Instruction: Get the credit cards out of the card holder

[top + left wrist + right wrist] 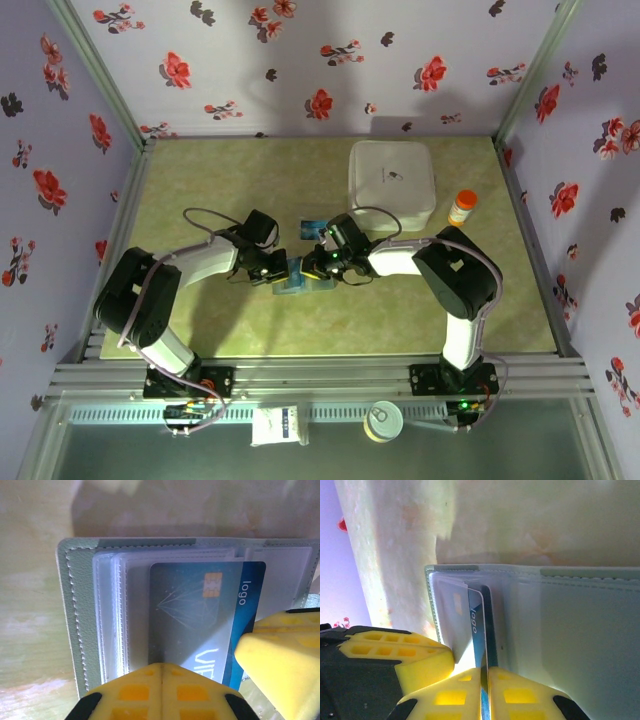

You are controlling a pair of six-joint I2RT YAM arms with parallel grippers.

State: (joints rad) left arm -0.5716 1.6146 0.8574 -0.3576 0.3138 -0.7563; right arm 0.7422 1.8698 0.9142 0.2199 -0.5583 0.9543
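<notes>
Card holder [75,630] one, blue cards two.

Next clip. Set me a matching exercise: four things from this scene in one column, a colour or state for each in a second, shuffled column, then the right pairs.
Things
1. blue card
2. card holder
3. white box
4. small bottle

Colour or state
A. orange cap
B. lying open, clear sleeves showing
C. pinched edge-on by the right gripper
D. largest thing, square with rounded corners

Pairs: 1-C, 2-B, 3-D, 4-A
</notes>
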